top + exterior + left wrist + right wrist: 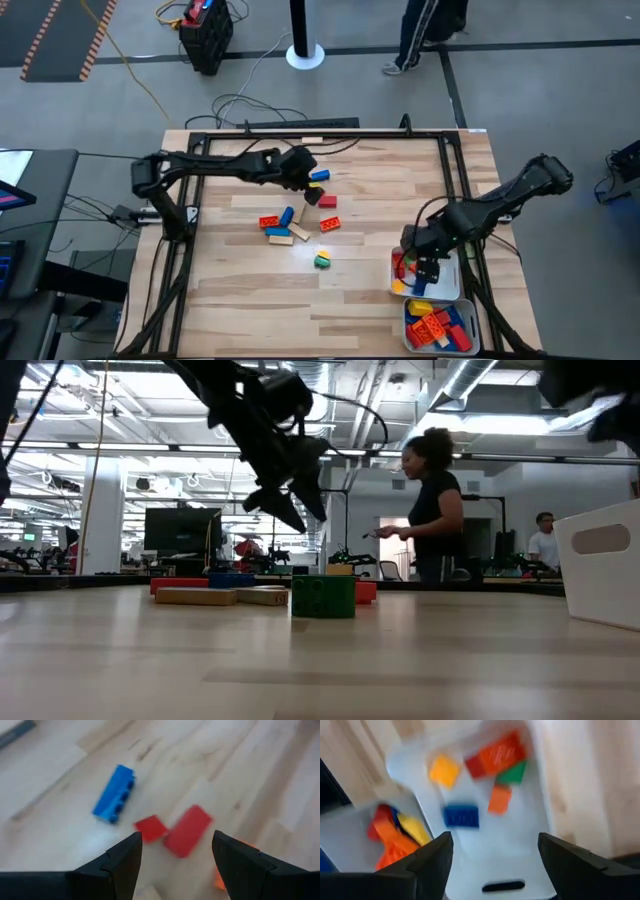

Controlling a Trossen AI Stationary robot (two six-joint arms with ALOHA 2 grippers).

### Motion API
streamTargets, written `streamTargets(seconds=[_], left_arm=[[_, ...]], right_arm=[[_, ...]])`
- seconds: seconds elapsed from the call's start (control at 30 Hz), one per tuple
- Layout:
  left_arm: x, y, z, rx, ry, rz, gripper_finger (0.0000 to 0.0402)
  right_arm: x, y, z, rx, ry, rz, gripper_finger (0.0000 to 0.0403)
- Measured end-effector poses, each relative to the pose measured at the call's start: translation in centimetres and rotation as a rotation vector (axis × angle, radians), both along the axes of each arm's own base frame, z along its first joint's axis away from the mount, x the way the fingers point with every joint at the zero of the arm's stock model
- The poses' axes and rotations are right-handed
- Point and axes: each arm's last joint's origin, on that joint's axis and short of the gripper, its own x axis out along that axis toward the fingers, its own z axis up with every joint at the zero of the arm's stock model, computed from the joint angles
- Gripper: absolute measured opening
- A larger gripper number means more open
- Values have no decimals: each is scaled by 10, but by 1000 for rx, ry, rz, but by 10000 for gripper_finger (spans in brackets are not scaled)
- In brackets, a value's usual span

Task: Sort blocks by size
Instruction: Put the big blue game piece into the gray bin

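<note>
Now the right gripper (428, 268) hangs jaws apart over a white tray (447, 292) of blocks (461, 816), while the left gripper (311, 194), fingers spread, hovers above loose blocks (283, 224) mid-table.

No legible text or labels.

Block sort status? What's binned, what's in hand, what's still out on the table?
Done: both white trays hold blocks, the upper tray a few small ones, the lower tray a fuller pile. In hand: nothing. The right gripper hangs open and empty over the upper tray; the left gripper is open above the loose blocks. Left: about ten pieces mid-table, including a blue block, red blocks and a green block.
</note>
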Motion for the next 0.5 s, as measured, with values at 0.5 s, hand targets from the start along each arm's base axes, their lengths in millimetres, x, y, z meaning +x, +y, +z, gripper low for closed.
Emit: streamTargets(seconds=[0.5], left_arm=[[3,58,-27,145,131,-125,233]], right_arm=[[26,-31,27,-121,-326,-117,313]])
